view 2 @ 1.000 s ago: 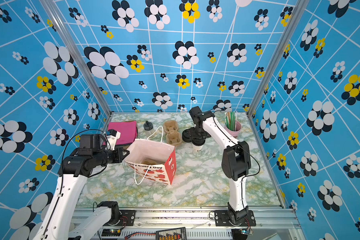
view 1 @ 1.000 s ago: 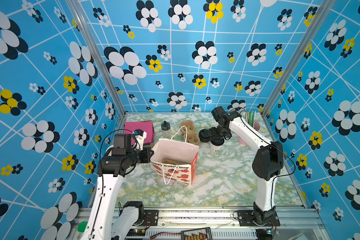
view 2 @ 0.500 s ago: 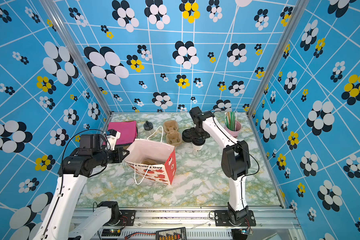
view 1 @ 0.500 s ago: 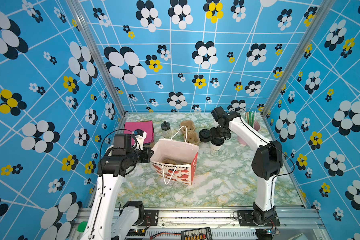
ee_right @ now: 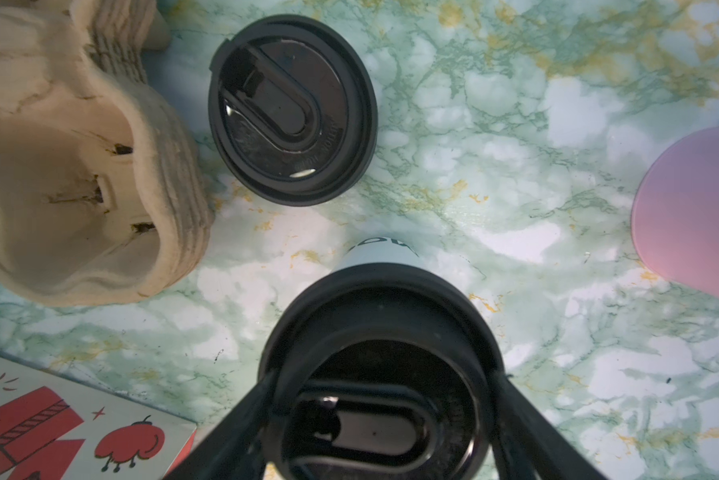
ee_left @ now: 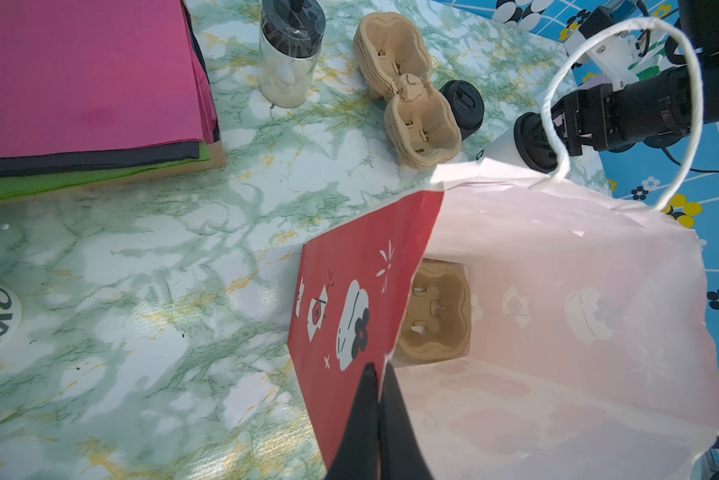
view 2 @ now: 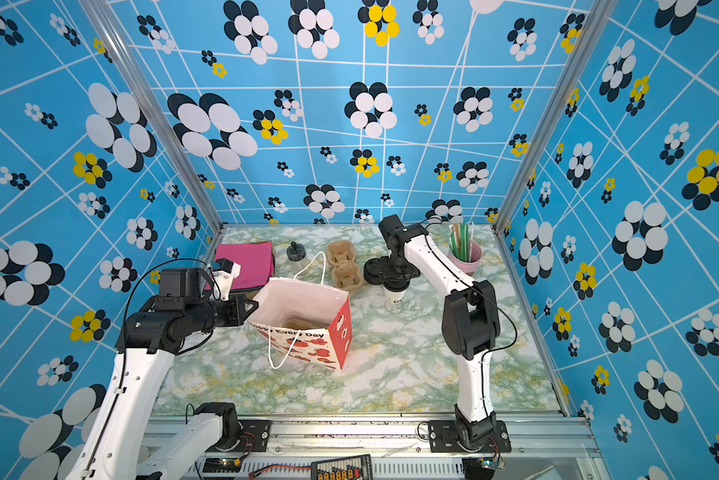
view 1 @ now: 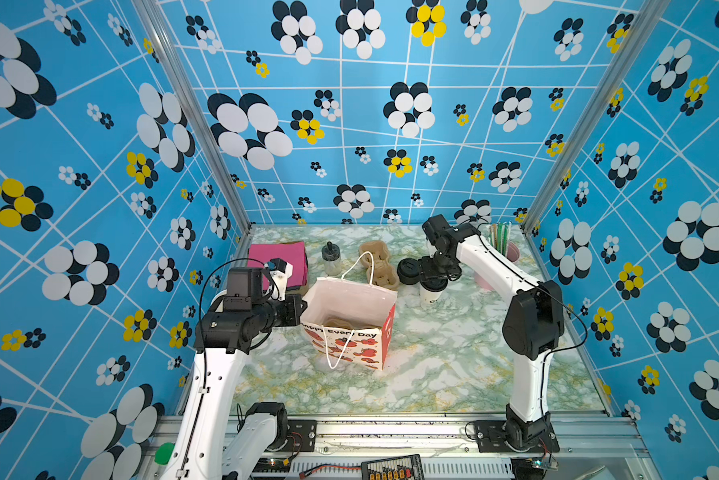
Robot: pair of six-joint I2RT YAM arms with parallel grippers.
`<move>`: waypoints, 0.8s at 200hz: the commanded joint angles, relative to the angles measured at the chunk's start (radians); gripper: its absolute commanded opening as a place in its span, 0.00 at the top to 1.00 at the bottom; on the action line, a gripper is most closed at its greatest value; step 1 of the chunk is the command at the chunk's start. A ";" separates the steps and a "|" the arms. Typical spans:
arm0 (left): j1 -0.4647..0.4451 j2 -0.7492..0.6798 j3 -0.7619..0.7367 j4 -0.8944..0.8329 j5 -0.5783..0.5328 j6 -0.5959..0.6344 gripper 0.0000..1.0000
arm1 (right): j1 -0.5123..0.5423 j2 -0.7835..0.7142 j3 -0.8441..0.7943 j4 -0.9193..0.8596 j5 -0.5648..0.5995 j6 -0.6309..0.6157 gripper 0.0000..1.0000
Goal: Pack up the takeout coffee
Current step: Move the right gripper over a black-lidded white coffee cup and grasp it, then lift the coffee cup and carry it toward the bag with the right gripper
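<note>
Wherever we look around the cell, blue walls (view 1: 349, 124) printed with white lines and black, white and yellow flowers close in three sides, with bare metal posts (view 1: 194, 116) at the back corners. Below them lies the worktop (view 1: 453, 365), a glossy sheet marbled in green, white and yellow.

Near its middle a paper bag (view 1: 349, 345) stands upright and open, red and white with string handles. The left gripper (ee_left: 377, 370) is pinched tight on the rim of its red side, and a brown pulp carrier (ee_left: 434, 316) lies on the bag's floor.

Toward the far left corner we find a flat stack of paper sheets (view 1: 277, 257), pink on top. A stack of pulp carriers (view 1: 376, 266) lies behind the bag, and a pink cup (view 1: 511, 253) holding straws stands near the right wall.

The takeout coffee (view 1: 430, 293) stands on the worktop just behind the bag's right corner, between the carriers and the pink cup. The right gripper (ee_right: 387, 374) hangs over it with jaws spread wide, one finger against each side of the black lid, clasping it.

A squat stack of black lids (ee_right: 291, 112) sits just beside the coffee. A small shaker jar (view 1: 331, 257) stands between the sheets and the carriers.
</note>
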 commanded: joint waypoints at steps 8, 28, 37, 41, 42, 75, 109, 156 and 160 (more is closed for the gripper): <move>0.004 -0.015 -0.018 -0.020 -0.008 0.021 1.00 | -0.005 0.025 -0.037 -0.022 -0.018 -0.014 0.21; 0.004 -0.015 -0.020 -0.020 -0.008 0.021 1.00 | -0.005 0.031 -0.046 -0.020 -0.013 -0.016 0.22; 0.004 -0.016 -0.019 -0.020 -0.008 0.021 1.00 | -0.005 0.035 -0.050 -0.021 -0.011 -0.017 0.21; 0.004 -0.017 -0.019 -0.020 -0.008 0.021 1.00 | -0.005 0.036 -0.052 -0.020 -0.010 -0.018 0.21; 0.004 -0.017 -0.019 -0.020 -0.008 0.021 1.00 | -0.005 0.037 -0.053 -0.020 -0.010 -0.018 0.21; 0.005 -0.015 -0.019 -0.019 -0.009 0.021 1.00 | -0.005 0.042 -0.063 -0.018 -0.019 -0.020 0.23; 0.004 -0.016 -0.022 -0.017 -0.007 0.019 1.00 | -0.005 0.032 -0.064 -0.017 -0.025 -0.020 0.25; 0.004 -0.022 -0.021 -0.021 -0.009 0.019 1.00 | -0.005 -0.006 -0.062 -0.012 -0.039 -0.023 0.26; 0.004 -0.024 -0.021 -0.022 -0.009 0.020 1.00 | -0.006 -0.011 -0.063 -0.012 -0.039 -0.024 0.26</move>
